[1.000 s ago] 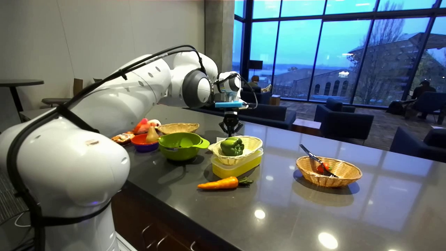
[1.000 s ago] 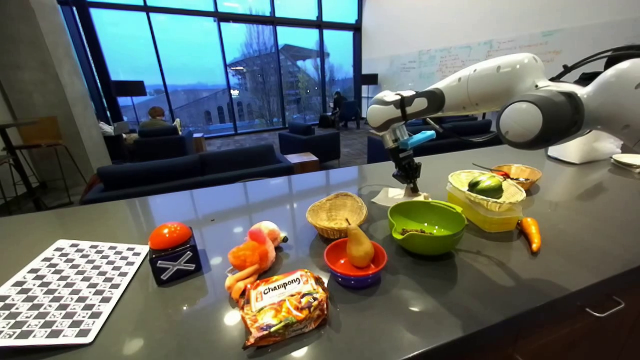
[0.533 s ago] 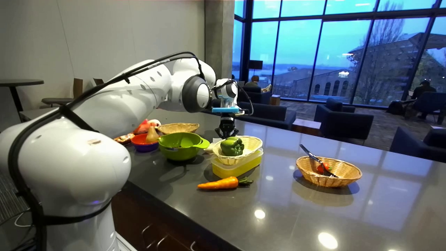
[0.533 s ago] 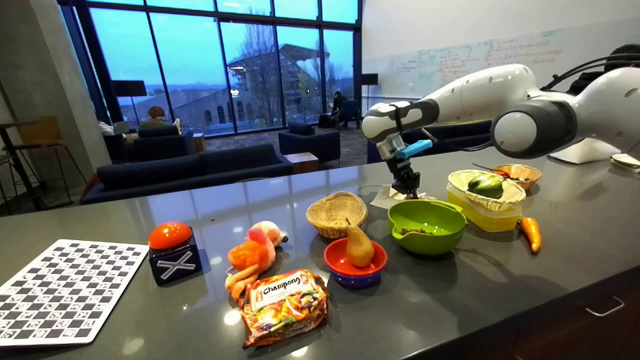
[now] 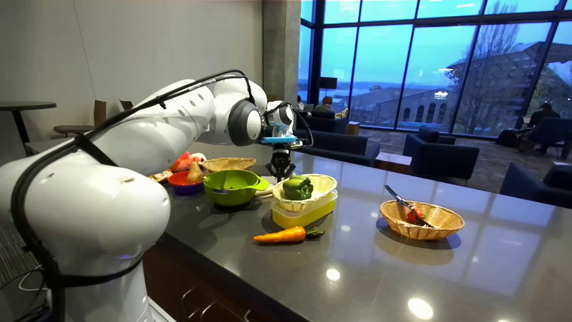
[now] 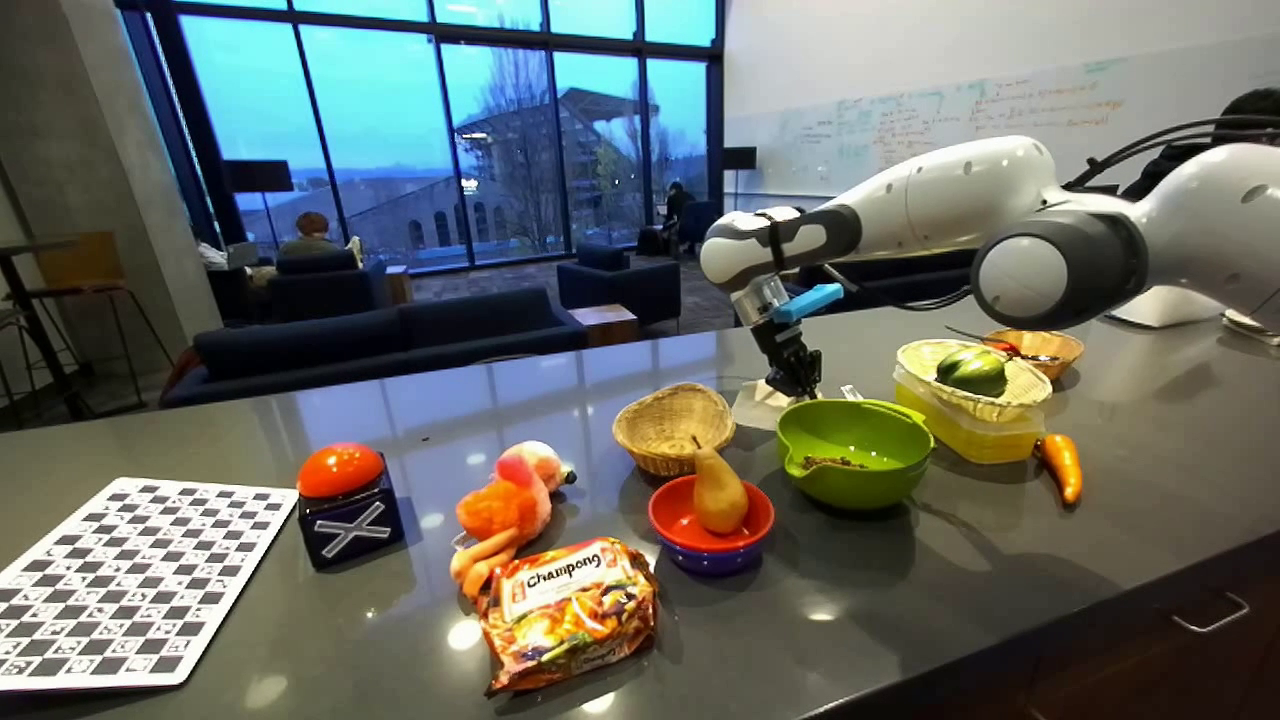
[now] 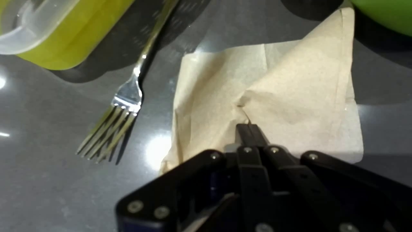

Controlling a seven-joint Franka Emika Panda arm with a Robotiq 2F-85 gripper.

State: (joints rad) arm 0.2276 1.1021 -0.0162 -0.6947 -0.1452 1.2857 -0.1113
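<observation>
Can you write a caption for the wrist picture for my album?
The gripper pinches a creased beige napkin, with a fork lying beside it.

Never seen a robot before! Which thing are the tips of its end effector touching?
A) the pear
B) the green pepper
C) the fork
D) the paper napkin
D: in the wrist view the end effector is shut on the paper napkin, whose creases gather right at the tips, while the fork lies apart on the counter.
</observation>
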